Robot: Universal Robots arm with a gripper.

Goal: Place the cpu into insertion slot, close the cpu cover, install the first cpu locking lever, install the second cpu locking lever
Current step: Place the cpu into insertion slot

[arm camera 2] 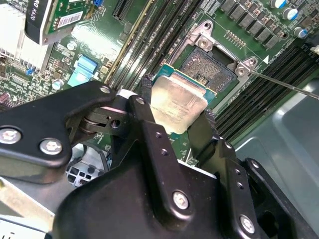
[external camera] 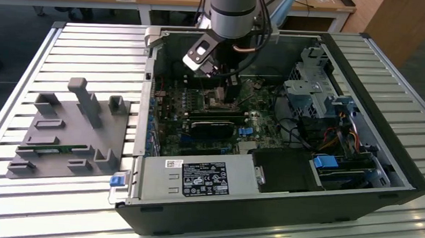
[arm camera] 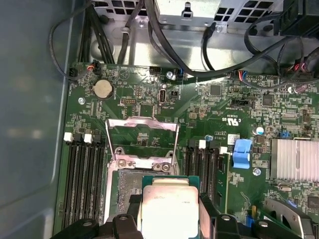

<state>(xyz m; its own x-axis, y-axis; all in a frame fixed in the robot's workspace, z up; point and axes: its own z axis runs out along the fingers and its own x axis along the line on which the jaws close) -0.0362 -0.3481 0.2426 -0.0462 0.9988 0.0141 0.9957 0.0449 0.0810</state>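
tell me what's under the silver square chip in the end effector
The pale silver square chip, held by the end effector, hangs over the open black socket with silvery rim. Part of its dark centre shows; the rest is covered by the chip.

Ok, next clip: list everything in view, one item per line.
table: one, pale, slatted
computer case: one, black, open, on the table
holder tray: one, grey, exterior view's left of the case
insertion slot: one, black, silvery rim, on the green board
cpu cover: one, silvery, swung open beside the slot
cpu: one, silver-grey, gripped partly over the slot
end effector: one, black, shut on the cpu
arm: one, grey, above the case
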